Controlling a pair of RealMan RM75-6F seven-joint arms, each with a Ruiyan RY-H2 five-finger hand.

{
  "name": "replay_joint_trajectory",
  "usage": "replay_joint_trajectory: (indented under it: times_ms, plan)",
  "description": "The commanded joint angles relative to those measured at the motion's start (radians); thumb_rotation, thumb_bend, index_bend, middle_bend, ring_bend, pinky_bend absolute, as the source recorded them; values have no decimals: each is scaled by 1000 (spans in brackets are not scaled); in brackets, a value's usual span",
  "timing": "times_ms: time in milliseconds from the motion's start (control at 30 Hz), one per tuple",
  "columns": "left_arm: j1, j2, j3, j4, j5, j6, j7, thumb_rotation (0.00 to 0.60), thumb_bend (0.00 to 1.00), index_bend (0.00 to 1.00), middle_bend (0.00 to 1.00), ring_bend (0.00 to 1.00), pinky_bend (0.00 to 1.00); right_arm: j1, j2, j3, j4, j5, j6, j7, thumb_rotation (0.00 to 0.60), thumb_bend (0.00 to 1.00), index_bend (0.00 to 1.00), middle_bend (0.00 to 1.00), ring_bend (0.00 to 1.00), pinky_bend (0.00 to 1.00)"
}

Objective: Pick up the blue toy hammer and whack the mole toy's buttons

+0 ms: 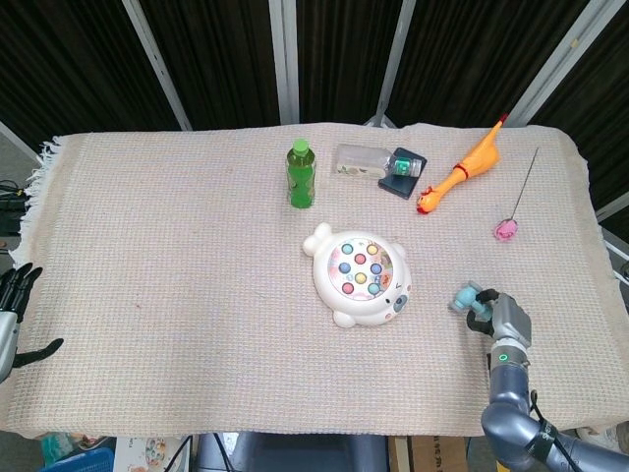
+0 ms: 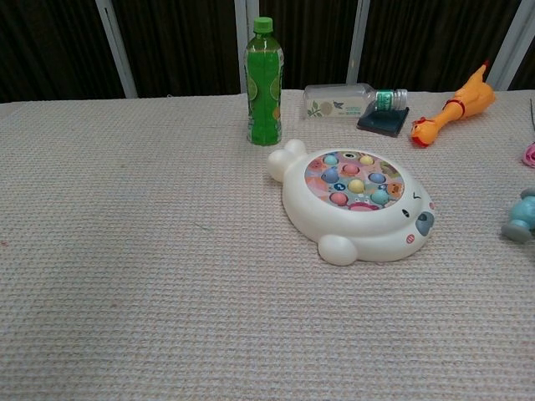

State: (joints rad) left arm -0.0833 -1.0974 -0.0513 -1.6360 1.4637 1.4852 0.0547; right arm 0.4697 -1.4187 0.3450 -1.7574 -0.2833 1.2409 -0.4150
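So far, only the pick-up appears begun. The hammer (image 1: 466,298) lies at the right side of the bench (image 1: 177,246), well apart from the mole toy (image 1: 360,275), which sits near the middle with its coloured buttons (image 1: 361,270) facing up. The right hand (image 1: 499,317) is at the hammer: its fingers wrap the handle end, while the blue head projects to the left toward the toy. In the chest view only the hammer head (image 2: 523,217) shows at the right edge, tilted, apparently just off or barely on the cloth; whether it is fully lifted cannot be told. No button looks pressed, so by this judgement the carry to the toy and all the whacking remain. The left hand (image 1: 12,315) rests at the left edge of the bench, fingers spread apart, holding nothing. Behind the toy stand a green bottle (image 1: 301,174), a clear bottle (image 1: 362,160) lying on its side, and a rubber chicken (image 1: 460,170).
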Motion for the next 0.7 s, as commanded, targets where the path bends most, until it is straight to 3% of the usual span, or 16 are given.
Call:
replay_joint_trajectory:
  times_ms: [33,700]
  plan:
    - [0,0,0,0,0,0,0,600,0,0,0,0,0,-1,4,-1,-5,2,-3,2,600,494,384,284,134,238]
    - [2,0,1,1,7,5,0,600,0,0,0,0,0,-14,27,-25,-86,-58,11,27,600,494,384,284,134,238]
